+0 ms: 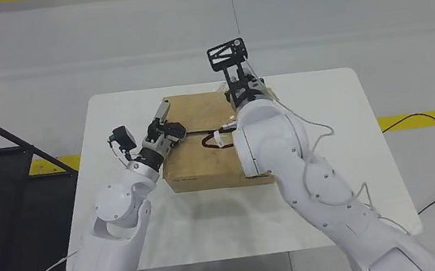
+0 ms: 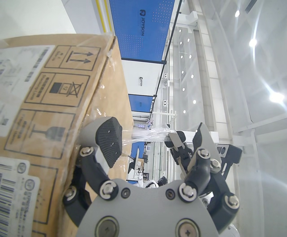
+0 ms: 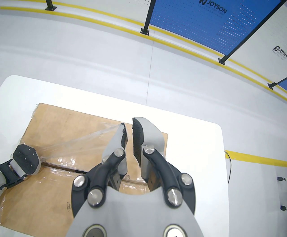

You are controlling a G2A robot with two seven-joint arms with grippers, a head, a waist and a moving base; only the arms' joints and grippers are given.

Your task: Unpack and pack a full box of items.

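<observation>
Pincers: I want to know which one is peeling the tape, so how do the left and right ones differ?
The left pincer is spread wide, the right pincer closed on the clear tape. The left pincer rests one pad on the box by its seam; the right pincer is raised above it, with the tape stretched up to it. Both are over the box.

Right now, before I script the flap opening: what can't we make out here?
1) Box contents: closed flaps cover them, top view.
2) Box's right part, top view: under the right arm.
3) Whether the right pincer clamps the tape or it merely sticks: contact too thin, right wrist view.
4) White label on the box side, left wrist view: cut by the frame edge, print blurred.
</observation>
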